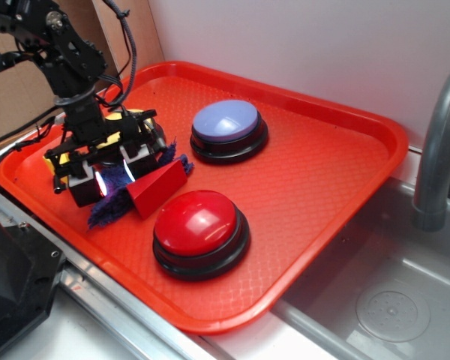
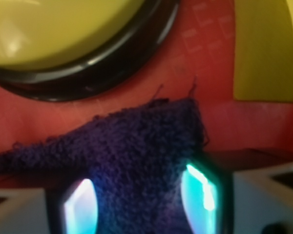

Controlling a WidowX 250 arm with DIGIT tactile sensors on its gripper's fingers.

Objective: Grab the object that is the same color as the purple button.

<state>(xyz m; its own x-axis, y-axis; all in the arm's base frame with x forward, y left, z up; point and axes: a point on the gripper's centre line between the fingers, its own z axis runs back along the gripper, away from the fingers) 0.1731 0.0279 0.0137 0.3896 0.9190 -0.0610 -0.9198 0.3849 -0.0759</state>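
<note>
The object is a dark blue-purple fuzzy cloth scrap (image 1: 109, 201) lying on the red tray (image 1: 322, 165), against the red wedge block (image 1: 159, 187). In the wrist view the cloth (image 2: 136, 151) fills the space between my two glowing pads. My gripper (image 1: 111, 174) is lowered to the tray, its jaws apart and straddling the cloth, one pad on each side (image 2: 136, 200). The purple button (image 1: 226, 127), with a pale lavender dome on a black base, stands behind and to the right of the gripper.
A large red-domed button (image 1: 200, 231) stands at the tray's front. A yellow-domed button (image 2: 68, 34) and a yellow wedge block (image 2: 266, 48) lie just beyond the cloth, mostly hidden by my arm in the exterior view. A sink and grey faucet (image 1: 439, 150) are on the right.
</note>
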